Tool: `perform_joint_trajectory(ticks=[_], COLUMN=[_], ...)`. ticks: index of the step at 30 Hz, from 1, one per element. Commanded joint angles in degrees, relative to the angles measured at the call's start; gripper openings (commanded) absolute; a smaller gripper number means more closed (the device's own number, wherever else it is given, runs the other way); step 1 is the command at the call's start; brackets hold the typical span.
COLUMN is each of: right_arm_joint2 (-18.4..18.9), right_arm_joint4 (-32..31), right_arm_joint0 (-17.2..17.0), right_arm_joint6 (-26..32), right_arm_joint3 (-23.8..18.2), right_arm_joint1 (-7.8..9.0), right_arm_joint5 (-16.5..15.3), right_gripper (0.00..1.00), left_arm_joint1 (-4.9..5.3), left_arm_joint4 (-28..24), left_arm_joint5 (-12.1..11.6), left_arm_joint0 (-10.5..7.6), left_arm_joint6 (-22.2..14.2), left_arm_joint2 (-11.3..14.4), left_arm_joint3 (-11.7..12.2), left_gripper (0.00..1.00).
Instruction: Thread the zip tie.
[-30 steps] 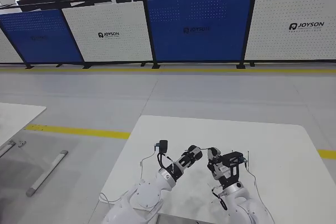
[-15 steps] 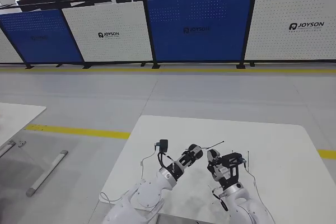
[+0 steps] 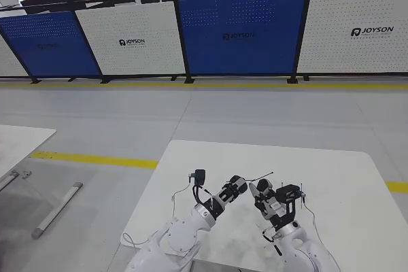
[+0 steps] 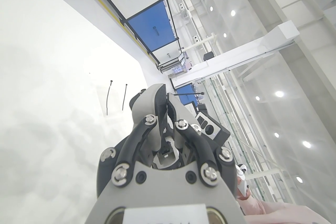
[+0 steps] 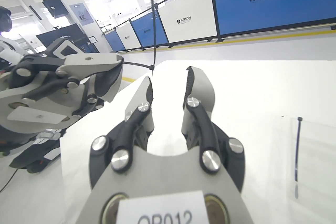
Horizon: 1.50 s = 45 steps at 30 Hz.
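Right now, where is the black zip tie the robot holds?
In the right wrist view, the black plastic zip tie sticks out of the left arm's shut jaws, above the white table, ahead of the right arm's open jaws.

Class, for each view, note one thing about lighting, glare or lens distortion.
Top view: even light, no glare on the white table. Left wrist view: ceiling lamps glare; the table washes out. Right wrist view: wide lens curves the fence panels; the zip tie in the left gripper stands dark against the bright hall.
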Motion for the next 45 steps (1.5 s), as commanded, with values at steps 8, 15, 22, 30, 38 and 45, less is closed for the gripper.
perform_joint_trajectory(ticks=[8,15,22,30,38,45], right_arm_joint2=[-0.8,-1.4,-1.9,-2.4,-2.7,-2.6], right_arm_joint4=[-0.7,-0.4,-0.3,-0.2,0.5,0.9], right_arm_joint0=[1.0,2.0,2.5,2.8,3.3,3.5], right_arm_joint6=[0.5,0.2,0.7,2.0,2.0,1.6], right_arm_joint3=[-0.5,0.5,0.2,0.4,1.1,1.4], right_arm_joint1=[0.16,0.23,0.31,0.46,0.57,0.73], right_arm_joint5=[0.5,0.2,0.6,0.7,0.5,0.3], right_gripper=[0.25,0.17,0.01,0.0,0.0,0.0], left_arm_joint1=[-0.06,-0.11,-0.16,-0.22,-0.3,-0.3], left_arm_joint4=[0.8,1.4,1.5,0.5,0.3,0.4], left_arm_joint5=[0.4,0.4,0.7,1.2,1.1,0.3], left_arm_joint0=[0.22,0.27,0.04,-0.31,-0.36,0.18], left_arm_joint6=[0.0,0.1,-0.3,-0.7,-1.0,-1.5], left_arm_joint2=[0.0,0.0,-0.1,-0.7,-0.8,-0.6], left_arm_joint3=[-0.1,0.2,0.4,0.0,-0.9,-2.2], left_gripper=[0.0,0.0,0.0,0.0,0.0,0.0])
